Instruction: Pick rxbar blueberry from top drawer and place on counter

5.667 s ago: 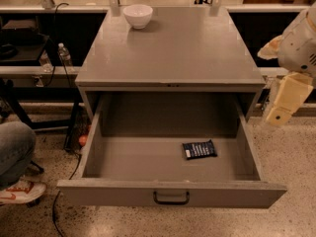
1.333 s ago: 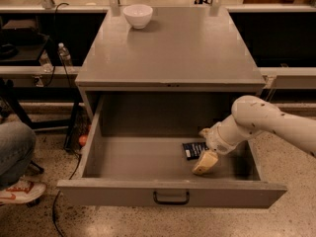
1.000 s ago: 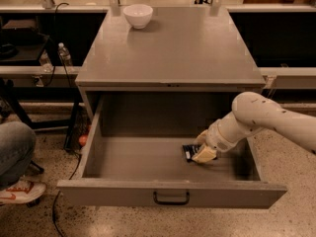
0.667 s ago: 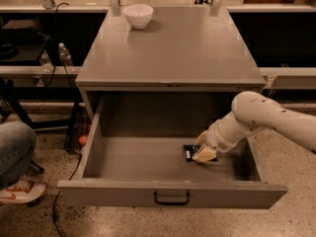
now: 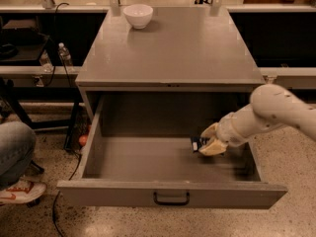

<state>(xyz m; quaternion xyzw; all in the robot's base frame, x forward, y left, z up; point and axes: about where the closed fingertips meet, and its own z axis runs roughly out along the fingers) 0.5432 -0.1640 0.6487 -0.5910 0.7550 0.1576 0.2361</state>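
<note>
Now, your gripper (image 5: 210, 141) sits inside the top drawer (image 5: 123, 194), toward the 3 o'clock side of its floor. The arm (image 5: 276, 110) reaches in over the right wall from 2 o'clock. That entry keeps the forearm off the drawer front and its handle (image 5: 171, 199).

The fingers (image 5: 216, 147) are closed across the middle of the rxbar blueberry (image 5: 195, 143). The dark wrapper pokes out toward 9 o'clock from between them. A grip across the middle makes sense: the bar is flat, and its long edges give the fingers purchase. You cannot tell whether the bar is off the drawer floor or touching it.

Judgement: the grasp is made but the lift is not yet cleared. The drawer is pulled well out, so you have open air straight up. The cabinet's top lip at 12 o'clock is the thing to miss on the way.

The counter (image 5: 187, 48) lies above and behind, at 12 o'clock. The white bowl (image 5: 138, 15) sits at its 11 o'clock corner, well apart from any sensible drop spot.

Risk: a thin, slick wrapper held around its middle may pivot or slip. Placing it near the counter's 6 o'clock edge keeps the carry short.
</note>
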